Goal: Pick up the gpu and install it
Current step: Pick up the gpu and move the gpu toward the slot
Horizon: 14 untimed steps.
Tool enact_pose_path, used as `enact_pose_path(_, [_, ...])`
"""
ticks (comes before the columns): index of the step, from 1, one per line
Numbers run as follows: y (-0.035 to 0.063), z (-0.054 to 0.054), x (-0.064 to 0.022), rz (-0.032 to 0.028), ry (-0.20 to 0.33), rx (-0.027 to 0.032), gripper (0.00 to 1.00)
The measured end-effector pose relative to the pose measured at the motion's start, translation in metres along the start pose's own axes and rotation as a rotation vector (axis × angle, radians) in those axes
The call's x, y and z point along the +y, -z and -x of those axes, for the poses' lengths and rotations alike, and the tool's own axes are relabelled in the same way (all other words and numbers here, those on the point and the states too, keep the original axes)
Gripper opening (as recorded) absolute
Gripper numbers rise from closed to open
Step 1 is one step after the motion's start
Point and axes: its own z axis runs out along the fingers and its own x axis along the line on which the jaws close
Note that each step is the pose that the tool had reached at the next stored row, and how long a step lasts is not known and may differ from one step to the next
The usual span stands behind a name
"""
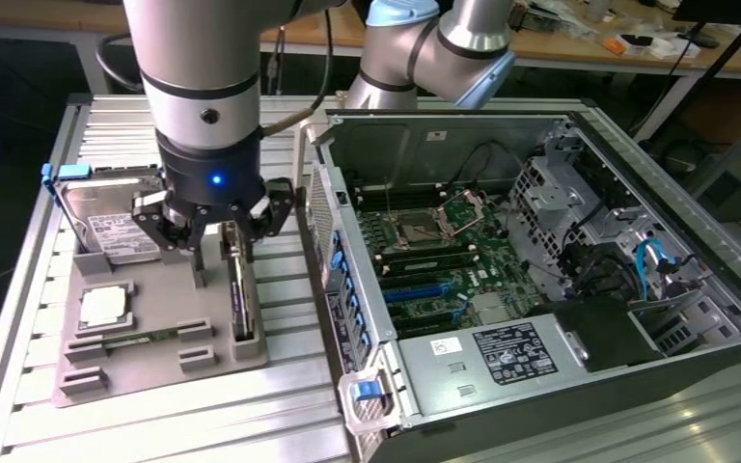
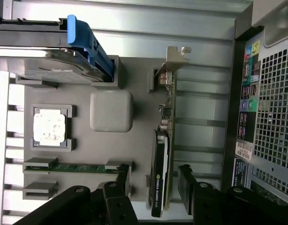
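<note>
The gpu (image 1: pixel 243 304) is a thin dark card standing on edge in a slot along the grey holder tray (image 1: pixel 151 371), on the side nearest the computer. In the wrist view the gpu (image 2: pixel 161 159) shows a black cover and a metal bracket at its far end. My gripper (image 1: pixel 229 236) hangs just above the card's far half, open. In the wrist view the gripper (image 2: pixel 153 174) has one finger on each side of the card, with a gap between each finger and the card. Nothing is held.
The tray (image 2: pixel 87 150) also holds a silver hard drive with a blue frame (image 1: pixel 111 230) (image 2: pixel 45 65), a processor chip (image 1: pixel 103 304) (image 2: pixel 49 127) and a green memory stick (image 1: pixel 132 340) (image 2: pixel 73 166). The open computer case (image 1: pixel 551 135) lies at the exterior view's right, its motherboard (image 1: pixel 423 260) exposed.
</note>
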Motion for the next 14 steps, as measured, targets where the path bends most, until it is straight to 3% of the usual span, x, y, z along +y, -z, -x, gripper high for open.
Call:
enact_pose_path(5, [-0.0072, 0.009, -0.0022, 0.0001, 0.0, -0.0002, 0.54])
enact_pose_path(14, [-0.0253, 0.009, -0.0035, 0.0, 0.0, -0.0001, 0.54])
